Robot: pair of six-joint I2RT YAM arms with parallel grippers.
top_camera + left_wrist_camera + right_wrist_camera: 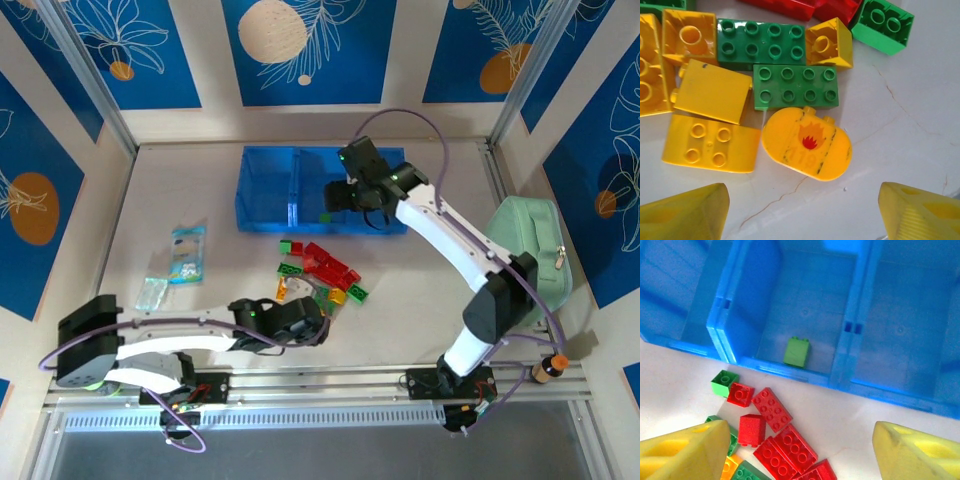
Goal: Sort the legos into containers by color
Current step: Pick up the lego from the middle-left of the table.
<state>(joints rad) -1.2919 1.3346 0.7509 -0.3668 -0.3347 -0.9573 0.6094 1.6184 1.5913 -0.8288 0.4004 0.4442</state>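
From above, the right arm stretched forward, the right gripper [340, 196] over the low translucent blue plastic tray [262, 190]. The left arm lay folded low, the left gripper [318, 318] at the pile of small studded plastic bricks [322, 272] on the surface [180, 180].

The left wrist showed its yellow fingers [685, 212] spread and empty above a rounded yellow flame-printed brick [806, 144].

The right wrist showed its fingers [682, 452] spread and empty before the tray's middle compartment, where one green brick [797, 351] lay.

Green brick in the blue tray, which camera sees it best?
The right wrist camera. There the green brick is big and clear, sitting in the middle compartment of the blue tray. The top camera shows it as just a tiny green speck. The left wrist camera faces the loose bricks.
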